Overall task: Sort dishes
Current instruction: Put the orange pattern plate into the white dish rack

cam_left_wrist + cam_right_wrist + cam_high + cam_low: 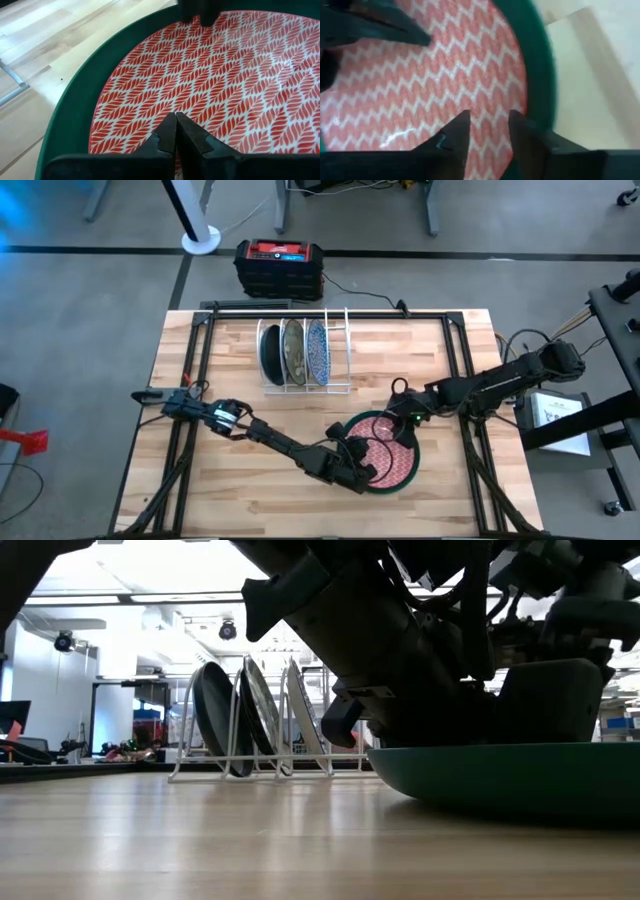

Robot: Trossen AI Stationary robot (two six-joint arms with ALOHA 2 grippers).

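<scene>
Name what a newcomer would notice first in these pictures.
The red-and-white patterned plate with its green rim lies flat on the table's front right. Both grippers hover over it, the left gripper shut, the right gripper open. Behind, three plates stand upright in a white wire rack.

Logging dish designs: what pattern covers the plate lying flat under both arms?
Red-and-white leaf pattern on the plate, with a dark green rim; clearest in the left wrist view.
</scene>
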